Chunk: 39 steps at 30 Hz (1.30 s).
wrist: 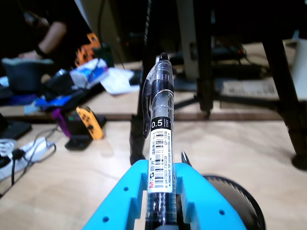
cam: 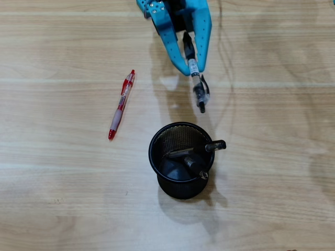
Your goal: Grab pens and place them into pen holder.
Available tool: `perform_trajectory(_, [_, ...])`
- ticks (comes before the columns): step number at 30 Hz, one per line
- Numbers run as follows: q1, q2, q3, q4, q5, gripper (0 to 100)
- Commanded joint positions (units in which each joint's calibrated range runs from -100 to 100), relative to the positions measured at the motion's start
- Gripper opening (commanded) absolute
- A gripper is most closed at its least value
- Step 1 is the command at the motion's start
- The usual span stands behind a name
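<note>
Gripper: clamps the clear pen (black cap forward), short of the holder's rim.
Pen holder: two pens inside.
Red pen: lies well left, apart.

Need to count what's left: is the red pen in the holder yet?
Out. The red pen lies flat on the table, left of the pen holder in the overhead view.

Pale wood-grain table with a smooth, faintly shiny finish. Black wire-mesh metal pen holder. Glossy clear plastic pen with paper-like label, matt blue plastic gripper.
</note>
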Motion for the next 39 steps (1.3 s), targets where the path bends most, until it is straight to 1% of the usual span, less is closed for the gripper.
perform_trajectory(1, [-0.4, 4.9, 0.6, -14.6, 0.2, 2])
perform_trajectory(5, [-0.4, 11.6, 0.0, -21.7, 0.4, 2])
perform_trajectory(10, [-0.2, 16.2, 0.9, -27.8, 0.4, 2])
perform_trajectory(13, [-0.2, 17.1, 4.6, -30.3, 0.4, 2])
perform_trajectory(18, [1.1, 17.5, 11.8, -38.2, 0.3, 2])
perform_trajectory(33, [1.8, 17.9, 21.9, -38.0, -0.2, 3])
perform_trajectory(38, [1.1, 17.9, 21.8, -38.0, -0.2, 14])
perform_trajectory(39, [0.8, 17.9, 21.8, -38.0, -0.2, 15])
